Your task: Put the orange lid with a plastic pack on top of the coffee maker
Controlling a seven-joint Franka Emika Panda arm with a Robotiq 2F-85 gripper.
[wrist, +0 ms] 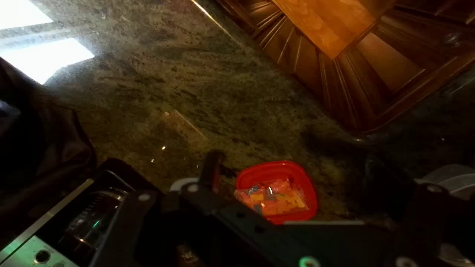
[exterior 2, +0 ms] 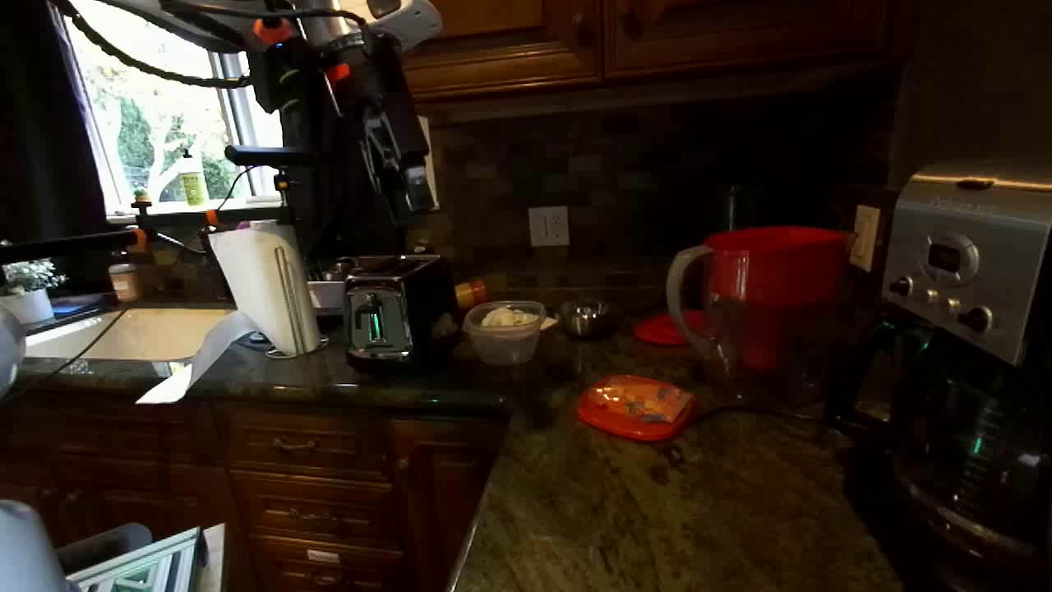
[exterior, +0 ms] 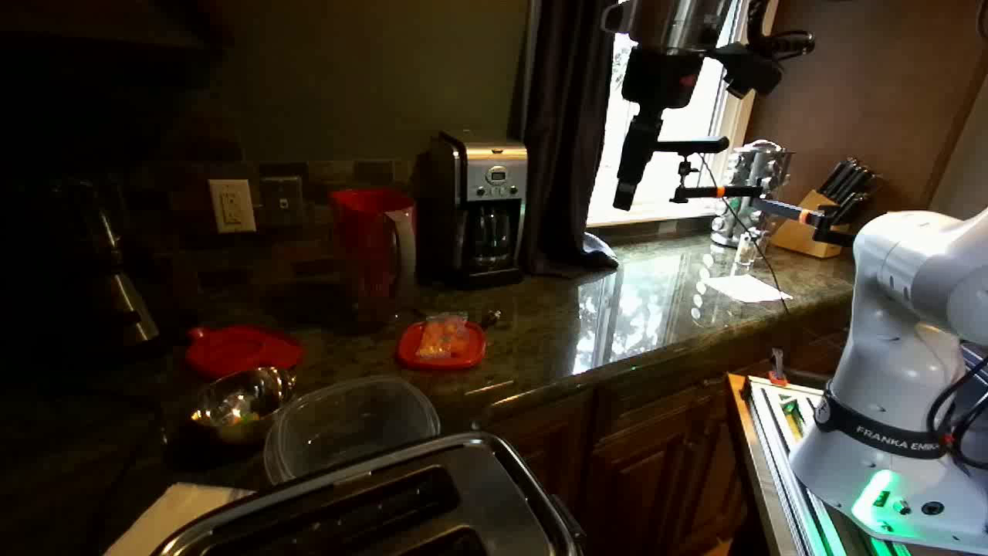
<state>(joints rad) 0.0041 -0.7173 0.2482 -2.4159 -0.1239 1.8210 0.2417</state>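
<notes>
The orange lid (exterior: 467, 357) lies flat on the counter in front of the red pitcher; it also shows in an exterior view (exterior 2: 606, 426) and in the wrist view (wrist: 276, 170). The plastic pack (exterior: 441, 340), clear and crinkly with orange and yellow in it, rests on the lid, also seen in the wrist view (wrist: 276, 198). The coffee maker (exterior: 494, 170) stands against the wall behind the lid; its panel shows in the wrist view (wrist: 31, 252). My gripper (exterior: 627, 197) is high above the counter, well apart from the lid, open and empty. Its fingers partly cover the wrist view.
The red pitcher (exterior: 370, 247) stands beside the coffee maker. A round red lid (exterior: 239, 351), a metal bowl (exterior: 243, 401), a clear container (exterior: 355, 421) and the toaster (exterior: 386, 502) sit nearby. A curtain (exterior: 559, 139) hangs beside the coffee maker.
</notes>
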